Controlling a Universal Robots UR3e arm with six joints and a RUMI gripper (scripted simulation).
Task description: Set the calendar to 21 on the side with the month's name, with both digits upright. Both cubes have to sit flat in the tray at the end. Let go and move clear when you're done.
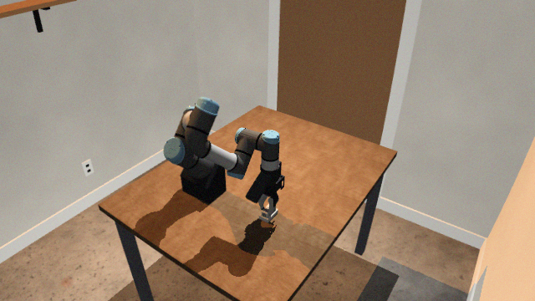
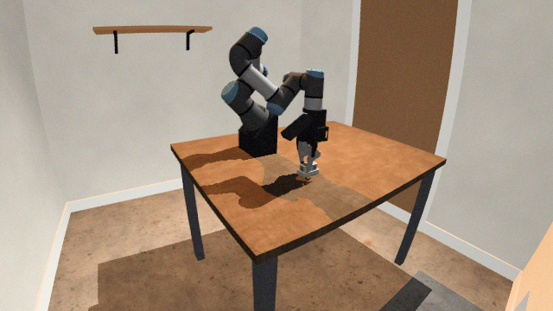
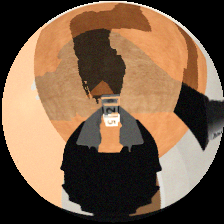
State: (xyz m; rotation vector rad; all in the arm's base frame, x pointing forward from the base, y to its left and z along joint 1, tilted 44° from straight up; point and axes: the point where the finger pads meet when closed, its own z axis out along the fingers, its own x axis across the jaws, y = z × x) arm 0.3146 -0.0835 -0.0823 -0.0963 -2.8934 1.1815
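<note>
Near side, right of the black base, gripper down at the pale calendar tray, jaws narrow around the digit cubes, grip on either uncertain.
</note>
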